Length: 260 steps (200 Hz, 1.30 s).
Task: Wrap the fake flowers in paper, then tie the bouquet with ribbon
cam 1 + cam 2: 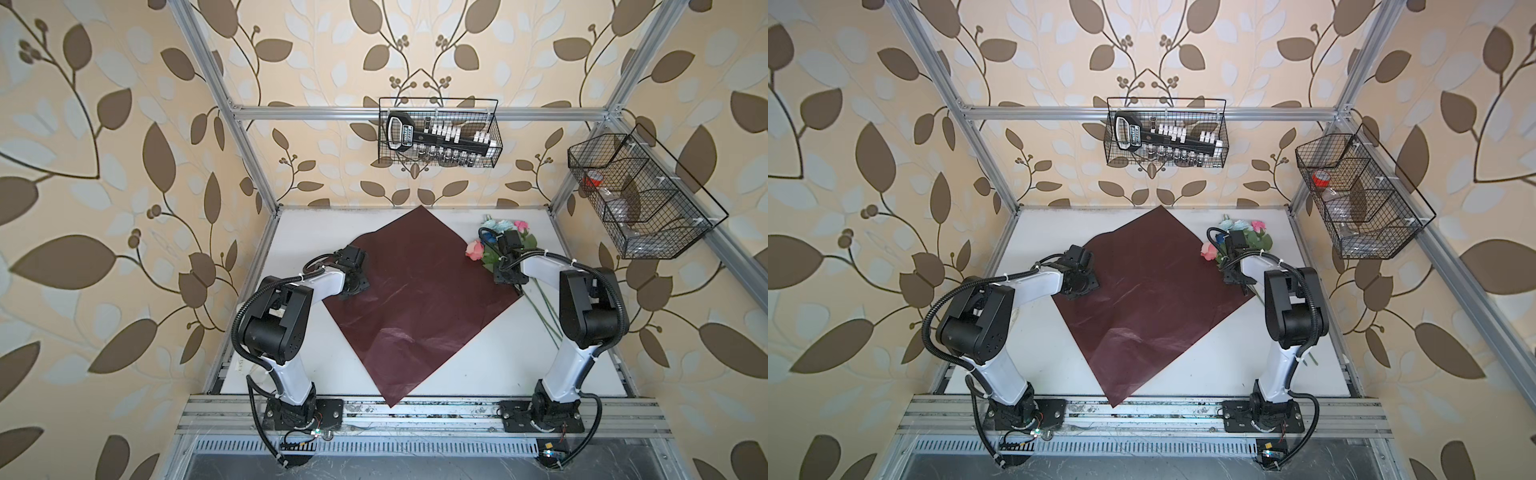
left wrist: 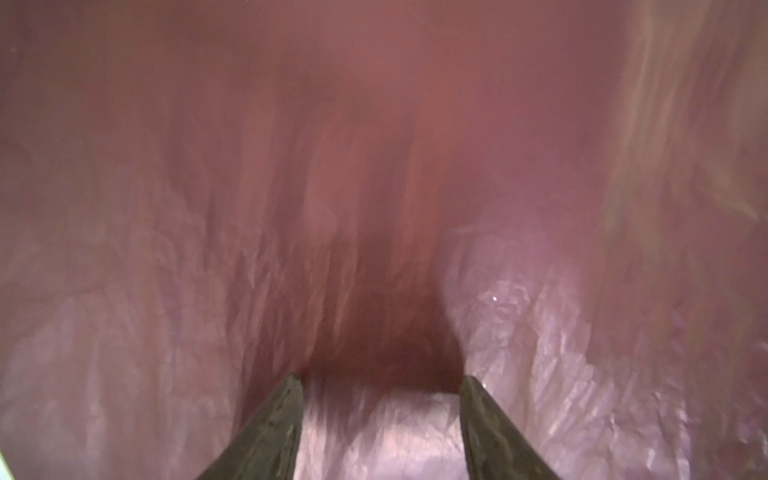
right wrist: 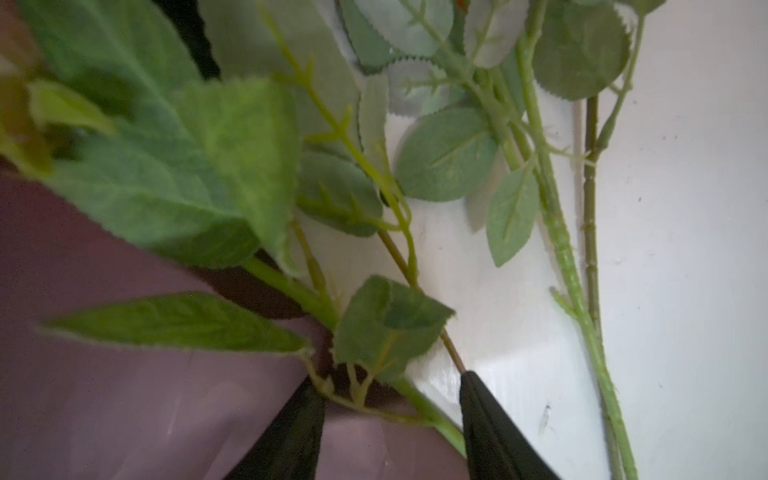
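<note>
Left tool (image 2: pixel 380 378) apart, right tool (image 3: pixel 390 380) apart astride bouquet (image 3: pixel 199 174) stem, basket (image 1: pixel 1370 245) holds red roll (image 1: pixel 1321 178)

A: Where is the bouquet of fake pink, pale-blue and dark-blue flowers (image 1: pixel 490 253) found?

B: Laid flat at the white table's (image 1: pixel 478 365) far right, leaves (image 3: pixel 166 166) overlapping the dark-red sheet's (image 1: pixel 415 291) right corner, thin green stems (image 3: pixel 561 245) fanned nearward.

Soft, even daylight fills the cell. Both top views are bright and sharp in the middle, though the frame posts (image 1: pixel 203 62) bow outward near the edges. A pale sheen streaks the dark red sheet (image 1: pixel 415 282). The left wrist view is a smeared, unfocused wash of that sheet (image 2: pixel 374 166). In the right wrist view the near leaves (image 3: pixel 166 174) blur, while the stems (image 3: pixel 557 232) on the white desk (image 3: pixel 685 249) stay crisp.
</note>
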{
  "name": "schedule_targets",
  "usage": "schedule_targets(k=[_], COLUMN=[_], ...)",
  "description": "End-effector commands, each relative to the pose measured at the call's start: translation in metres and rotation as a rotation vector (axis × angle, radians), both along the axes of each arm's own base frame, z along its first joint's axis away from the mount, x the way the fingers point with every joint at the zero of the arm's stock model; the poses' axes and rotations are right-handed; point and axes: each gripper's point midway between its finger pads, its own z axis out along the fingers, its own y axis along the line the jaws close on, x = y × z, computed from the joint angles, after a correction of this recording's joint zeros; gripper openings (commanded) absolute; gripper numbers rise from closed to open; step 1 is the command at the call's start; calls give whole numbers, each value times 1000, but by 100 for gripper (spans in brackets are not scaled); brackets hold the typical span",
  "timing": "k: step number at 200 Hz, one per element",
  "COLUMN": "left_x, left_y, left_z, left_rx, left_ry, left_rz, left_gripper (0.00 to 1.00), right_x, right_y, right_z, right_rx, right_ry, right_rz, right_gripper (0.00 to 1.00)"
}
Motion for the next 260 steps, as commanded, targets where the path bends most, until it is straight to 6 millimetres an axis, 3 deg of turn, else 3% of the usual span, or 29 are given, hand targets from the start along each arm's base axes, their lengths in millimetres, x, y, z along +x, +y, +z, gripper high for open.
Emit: schedule_targets(k=[1,47,73,109,164,214,236,260], left_x=[-18,-18,-17,-19,-21,-21,-22,-22], left_y=[3,6,7,9,12,7,3,-3], left_z=[-1,2,3,3,8,16,23,37], left_rx=[-10,1,8,22,34,1,-25,-61], left_ry=[48,45,42,44,36,12,-5,-33], left_rz=[0,4,2,3,2,-11,-21,-49], left_gripper=[60,60,61,61,62,69,77,89], right_x=[13,24,29,39,46,32,27,27], right_y=[-4,1,2,5,19,45,71,114], right_z=[1,-13,-11,11,67,114,127,141], right_rx=[-43,-13,-5,-6,30,150,330,586], right_ry=[-6,13,4,-43,-170,-271,-317,-377], right_rz=[15,53,66,92,120,139,140,155], right_gripper=[54,43,26,3,0,0,0,0])
